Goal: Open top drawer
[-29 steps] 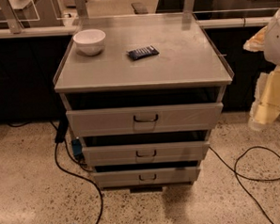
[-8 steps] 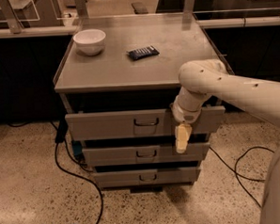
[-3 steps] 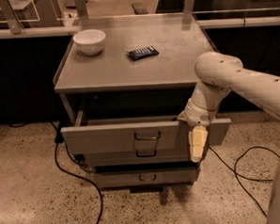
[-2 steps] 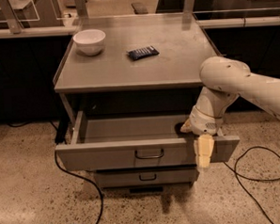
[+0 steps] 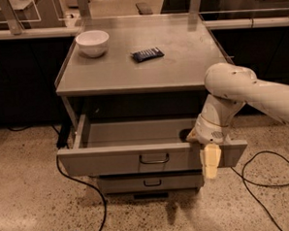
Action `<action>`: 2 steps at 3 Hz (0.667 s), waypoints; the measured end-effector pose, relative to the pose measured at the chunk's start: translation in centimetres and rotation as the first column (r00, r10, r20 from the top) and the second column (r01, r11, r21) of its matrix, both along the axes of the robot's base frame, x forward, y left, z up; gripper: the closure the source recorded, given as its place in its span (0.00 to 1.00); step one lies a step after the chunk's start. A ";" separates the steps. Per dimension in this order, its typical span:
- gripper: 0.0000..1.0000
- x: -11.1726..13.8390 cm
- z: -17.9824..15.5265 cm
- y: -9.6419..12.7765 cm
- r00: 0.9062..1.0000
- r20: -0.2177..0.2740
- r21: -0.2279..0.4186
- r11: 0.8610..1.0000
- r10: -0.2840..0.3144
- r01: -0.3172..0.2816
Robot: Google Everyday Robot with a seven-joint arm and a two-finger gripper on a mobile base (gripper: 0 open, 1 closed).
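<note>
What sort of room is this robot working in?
Probably a lab or workshop: a grey metal cabinet with its top drawer pulled out, loose cables on a speckled floor and long benches behind. The robot's hand is at the drawer's right front corner.

Grey top drawer, cream gripper at its right front, white bowl, speckled floor

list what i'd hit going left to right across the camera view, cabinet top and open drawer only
white bowl → dark packet → gripper, hanging over the right end of the front of the pulled-out top drawer
</note>
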State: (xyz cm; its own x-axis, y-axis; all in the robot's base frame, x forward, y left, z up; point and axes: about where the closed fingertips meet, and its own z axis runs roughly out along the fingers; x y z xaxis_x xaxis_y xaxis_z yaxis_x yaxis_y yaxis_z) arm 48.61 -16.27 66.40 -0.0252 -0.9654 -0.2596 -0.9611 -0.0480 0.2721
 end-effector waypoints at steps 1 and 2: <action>0.00 -2.5 0.1 0.0 1.000 -0.021 -0.009 1.000 -0.006 0.005; 0.00 -8.1 4.7 -0.9 0.997 -0.061 -0.064 0.997 -0.039 0.036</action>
